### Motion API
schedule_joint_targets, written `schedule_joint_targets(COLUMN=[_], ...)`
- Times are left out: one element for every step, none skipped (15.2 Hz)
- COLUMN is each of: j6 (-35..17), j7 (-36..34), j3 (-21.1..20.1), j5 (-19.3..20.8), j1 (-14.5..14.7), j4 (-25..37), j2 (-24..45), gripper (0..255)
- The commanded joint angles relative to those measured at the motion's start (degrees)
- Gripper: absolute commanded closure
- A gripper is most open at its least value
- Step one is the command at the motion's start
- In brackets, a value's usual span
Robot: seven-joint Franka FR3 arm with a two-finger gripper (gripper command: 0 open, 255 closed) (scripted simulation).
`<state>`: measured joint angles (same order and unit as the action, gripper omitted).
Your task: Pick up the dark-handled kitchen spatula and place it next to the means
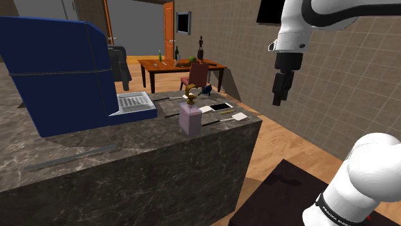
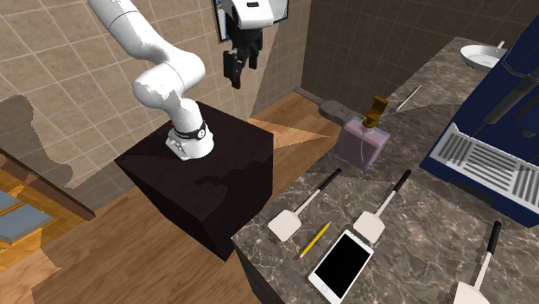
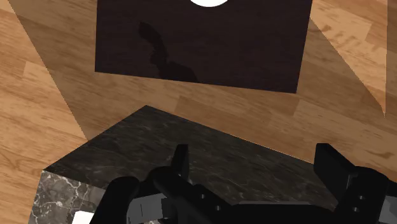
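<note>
Claw (image 2: 235, 76): jaws apart, empty, high beside the table (image 2: 276, 259). Nearest spatula (image 2: 304, 205): well below it, lying flat, handle running along the table's near edge.

- Three spatulas (image 2: 286, 225) (image 2: 370, 226) (image 2: 491, 246) with white heads and dark handles, on the tabletop (image 2: 415, 255).
- One pencil (image 2: 315, 240).
- One phone (image 2: 343, 262).
- One soap bottle (image 2: 364, 142).
- One blue coffee machine (image 2: 518, 95).
- One white frying pan.
- One arm (image 2: 164, 78) on one stand (image 2: 207, 181).
</note>
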<state>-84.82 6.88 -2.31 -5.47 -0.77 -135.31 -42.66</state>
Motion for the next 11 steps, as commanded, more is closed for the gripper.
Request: schedule_joint_targets(j6=[0.0,-1.6,-3.3,-5.1,-6.8,-8.6,-10.4,-12.3,-14.1,-15.9,-17.7], j7=[0.0,3.1,6.1,9.0,12.0,14.9,17.8,20.7,23.6,26.5,29.3], j3=[0.0,1.1,2.3,3.4,4.6,5.7,6.8,7.9,8.9,10.0,11.0], j5=[0.0,1.0,2.1,3.0,3.9,4.8,5.5,6.3,6.9,7.4,7.8], j1=[0.0,0.3,0.6,0.9,1.3,1.6,1.9,2.2,2.6,2.9,3.3], j4=[0.0,-0.8,-1.4,-2.0,-2.5,-2.8,-3.0,-3.1,-3.2,-3.1,-2.8], j2=[0.0,0.6,1.4,2.3,3.3,4.5,5.7,7.1,8.6,10.1,11.8], gripper=[0,0,0,0,0,0,0,0,0,0,0])
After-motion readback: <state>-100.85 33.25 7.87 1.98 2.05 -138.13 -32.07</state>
